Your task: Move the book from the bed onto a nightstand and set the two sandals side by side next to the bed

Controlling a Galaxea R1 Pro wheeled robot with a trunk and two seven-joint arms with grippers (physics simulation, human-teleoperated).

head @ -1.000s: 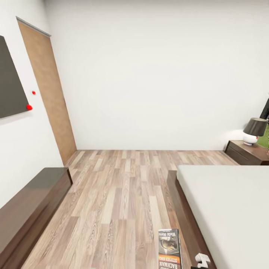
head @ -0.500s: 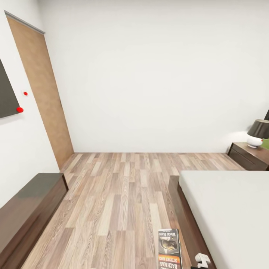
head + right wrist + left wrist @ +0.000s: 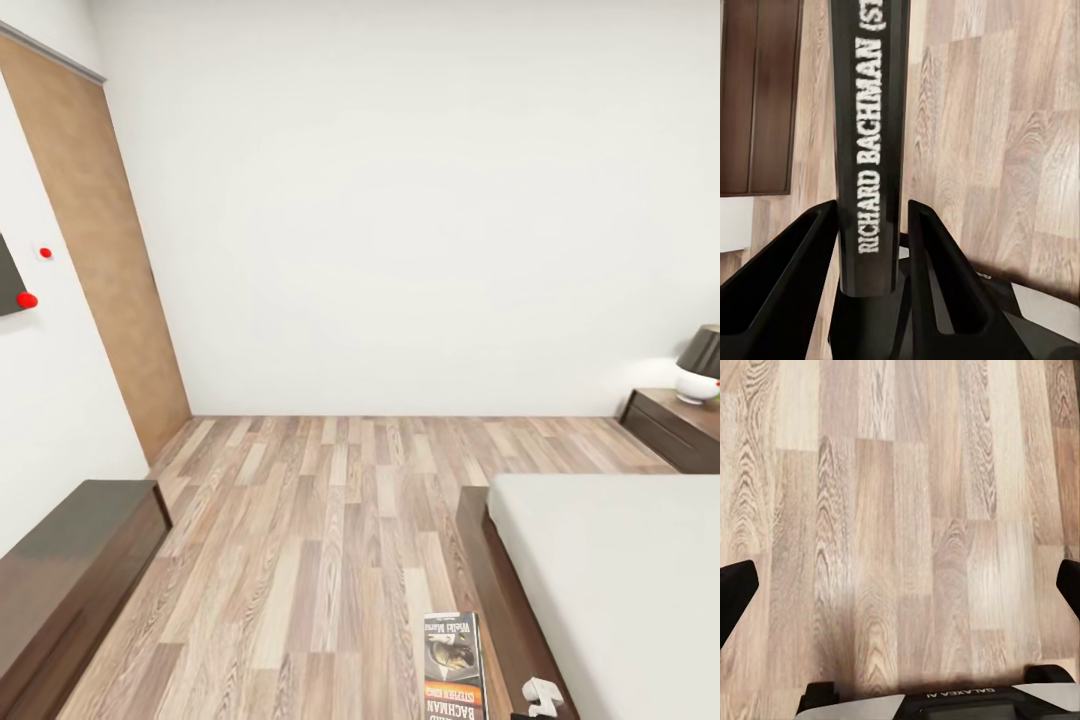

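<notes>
At the bottom edge of the head view, the book (image 3: pixel 454 665) stands out over the wood-plank floor (image 3: pixel 320 560), cover up, orange band and white lettering toward the camera, just beside the dark frame of the bed (image 3: pixel 610 580). A small white part of the right arm shows next to it at the lower edge.

Right wrist view: the right gripper (image 3: pixel 870 247) is closed on the book (image 3: pixel 870 112). Both black fingers (image 3: pixel 791 277) press against its sides and the spine faces the camera. "RICHARD BACHMAN" reads along the spine. Floor planks lie below it, with a dark brown piece of furniture (image 3: pixel 757 97) to one side.

Left wrist view: the left gripper (image 3: pixel 900 592) is spread wide. Its two black fingertips (image 3: pixel 735 592) sit at opposite edges of the picture, nothing between them, bare floor (image 3: pixel 900 510) beneath.

Room, head view: the bed's off-white mattress fills the lower right. The nightstand (image 3: pixel 675 425) stands at the far right against the white back wall, well apart from the book, with a dark-shaded lamp (image 3: pixel 700 362) on top. A brown wooden door (image 3: pixel 95 260) is on the left wall. A corner of the black wall screen (image 3: pixel 8 285) and two red dots show near it. A long low dark cabinet (image 3: pixel 70 570) runs along the lower left.
</notes>
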